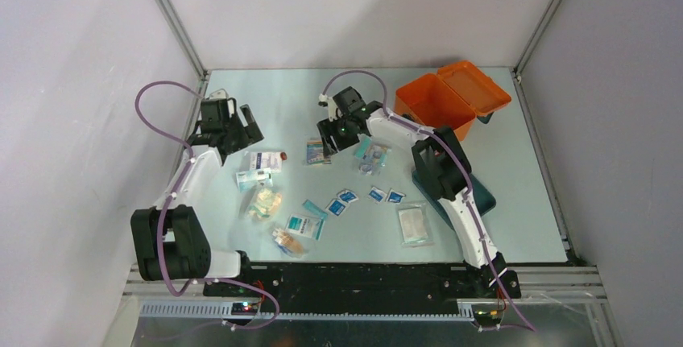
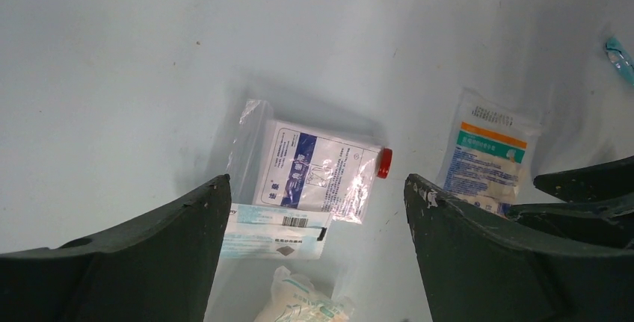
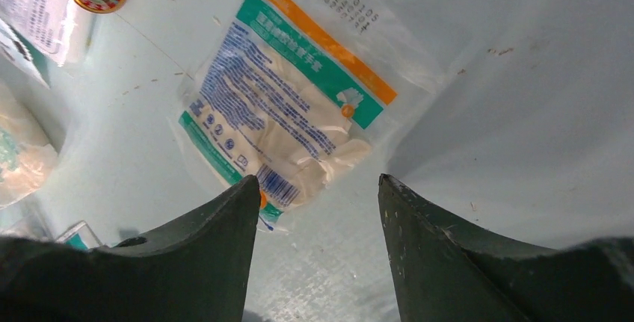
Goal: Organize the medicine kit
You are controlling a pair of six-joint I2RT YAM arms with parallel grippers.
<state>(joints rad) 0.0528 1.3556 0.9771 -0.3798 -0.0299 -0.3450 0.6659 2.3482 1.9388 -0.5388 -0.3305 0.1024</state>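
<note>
Right gripper (image 3: 320, 187), fingers apart, hovered over near end of glove packet (image 3: 288, 109) slanting away; kit (image 1: 439, 99) sat at far-right worktop (image 1: 515, 202) corner, nearer this arm; left gripper (image 2: 318, 181) apart too.

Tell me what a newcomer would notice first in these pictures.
The boxy orange plastic case stands out first, lid thrown open at the far right corner of the pale table. Next comes the litter of small clear and blue-white packets across the middle, where the right gripper hangs open-jawed over a clear plastic packet with orange and green bands.
</note>
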